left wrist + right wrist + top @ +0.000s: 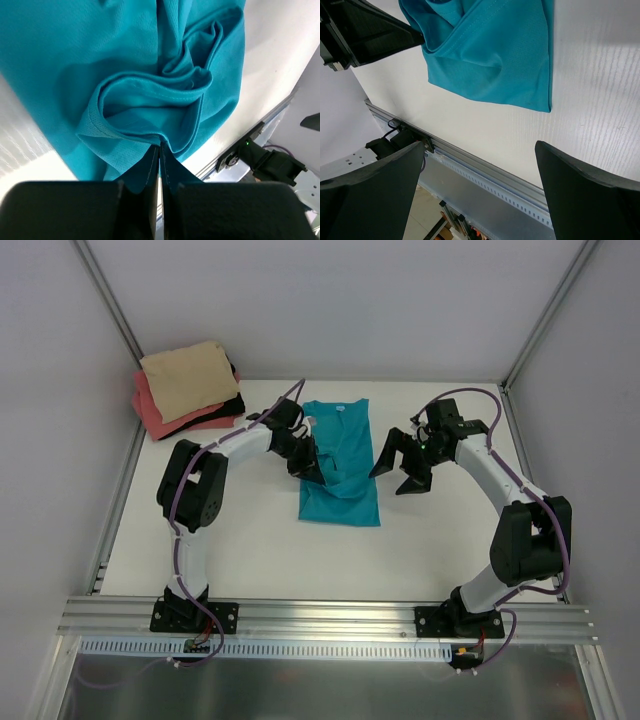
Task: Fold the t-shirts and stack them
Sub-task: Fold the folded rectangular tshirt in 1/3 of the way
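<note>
t-shirt [345,498] at centre, folded stack [186,382] behind it, far left

I log: white table [250,550], evenly lit; pale grey walls [330,300] on three sides; aluminium posts [108,302] at both rear corners; slotted aluminium rail [330,612] along the near edge.

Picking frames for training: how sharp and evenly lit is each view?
Top external: even soft light, sharp throughout, faint shadows only. Left wrist: teal t-shirt weave crisp, left gripper dark and soft-edged. Right wrist: t-shirt sharp, right gripper black, featureless; table shows mild sheen.
</note>
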Controlling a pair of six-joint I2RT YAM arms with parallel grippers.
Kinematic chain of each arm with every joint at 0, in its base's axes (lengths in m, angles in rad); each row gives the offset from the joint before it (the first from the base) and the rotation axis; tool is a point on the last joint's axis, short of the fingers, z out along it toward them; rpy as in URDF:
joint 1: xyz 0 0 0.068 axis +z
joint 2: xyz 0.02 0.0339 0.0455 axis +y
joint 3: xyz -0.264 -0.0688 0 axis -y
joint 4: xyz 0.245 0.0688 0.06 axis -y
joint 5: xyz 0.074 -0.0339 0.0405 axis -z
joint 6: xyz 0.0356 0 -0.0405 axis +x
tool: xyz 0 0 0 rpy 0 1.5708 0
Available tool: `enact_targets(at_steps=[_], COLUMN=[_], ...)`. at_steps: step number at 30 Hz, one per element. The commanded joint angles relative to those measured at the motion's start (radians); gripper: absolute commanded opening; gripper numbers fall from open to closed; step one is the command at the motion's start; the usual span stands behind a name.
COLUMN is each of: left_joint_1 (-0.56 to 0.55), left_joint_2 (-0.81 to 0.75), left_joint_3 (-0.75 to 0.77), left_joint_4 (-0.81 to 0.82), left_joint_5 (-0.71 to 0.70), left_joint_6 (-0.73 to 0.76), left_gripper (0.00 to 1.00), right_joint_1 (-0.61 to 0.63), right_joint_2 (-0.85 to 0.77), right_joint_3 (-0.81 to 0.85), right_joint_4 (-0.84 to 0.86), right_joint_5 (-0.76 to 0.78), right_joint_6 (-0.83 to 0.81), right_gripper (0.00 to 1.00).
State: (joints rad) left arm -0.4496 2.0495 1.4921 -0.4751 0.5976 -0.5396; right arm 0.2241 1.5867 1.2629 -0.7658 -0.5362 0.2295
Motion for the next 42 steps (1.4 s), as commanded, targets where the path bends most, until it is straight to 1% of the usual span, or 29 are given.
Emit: enact_targets(at_steps=[1, 12, 13, 14, 15, 16, 17, 20, 24, 31, 36, 38, 41, 42], left_joint_1=[0.022, 0.028, 0.028, 0.028, 0.028, 0.026, 0.028, 0.028, 0.031, 0.04, 0.054, 0.06, 0.065, 0.063], left_joint_2=[0.012, 0.101, 0.109, 0.123, 0.13, 0.142, 0.147, 0.164, 0.143, 0.049, -0.032, -0.078, -0.155, -0.173], left_joint_3=[0.053, 0.186, 0.192, 0.204, 0.211, 0.215, 0.224, 0.246, 0.249, 0.244, 0.252, 0.238, 0.16, 0.125], left_joint_4=[-0.028, -0.057, -0.057, -0.053, -0.05, -0.049, -0.049, -0.08, -0.123, -0.198, -0.185, -0.175, -0.143, -0.139], left_joint_5=[-0.058, -0.091, -0.091, -0.087, -0.085, -0.087, -0.088, -0.125, -0.182, -0.225, -0.18, -0.136, -0.07, -0.062], left_joint_6=[-0.028, -0.083, -0.095, -0.1, -0.106, -0.114, -0.115, -0.109, -0.082, -0.008, -0.022, -0.029, 0.003, 0.045], left_gripper=[0.0, 0.0, 0.02, 0.09, 0.22, 0.72, 0.98, 0.99, 0.99, 0.99, 0.99, 0.99, 0.99, 0.99], right_joint_1=[-0.008, -0.008, -0.008, -0.008, -0.011, -0.011, -0.009, -0.015, -0.017, -0.017, -0.014, -0.014, -0.009, -0.006], right_joint_2=[-0.045, -0.033, -0.031, -0.03, -0.03, -0.03, -0.03, -0.024, -0.017, 0.002, 0.015, 0.013, 0.001, -0.004], right_joint_3=[0.007, 0.004, 0.003, 0.001, 0.0, -0.003, -0.005, -0.008, -0.007, 0.01, 0.004, -0.017, -0.098, -0.152], right_joint_4=[-0.026, -0.029, -0.03, -0.03, -0.03, -0.029, -0.03, -0.032, -0.032, -0.018, 0.011, 0.034, 0.091, 0.108], right_joint_5=[-0.001, -0.016, -0.016, -0.019, -0.021, -0.021, -0.022, -0.033, -0.041, -0.067, -0.079, -0.074, -0.068, -0.067], right_joint_6=[-0.016, -0.036, -0.039, -0.041, -0.042, -0.042, -0.048, -0.056, -0.064, -0.065, -0.062, -0.064, -0.05, -0.047], right_gripper=[0.99, 1.0, 0.99, 1.0, 1.0, 0.99, 0.99, 1.0, 0.99, 0.99, 1.0, 1.0, 0.99, 0.99])
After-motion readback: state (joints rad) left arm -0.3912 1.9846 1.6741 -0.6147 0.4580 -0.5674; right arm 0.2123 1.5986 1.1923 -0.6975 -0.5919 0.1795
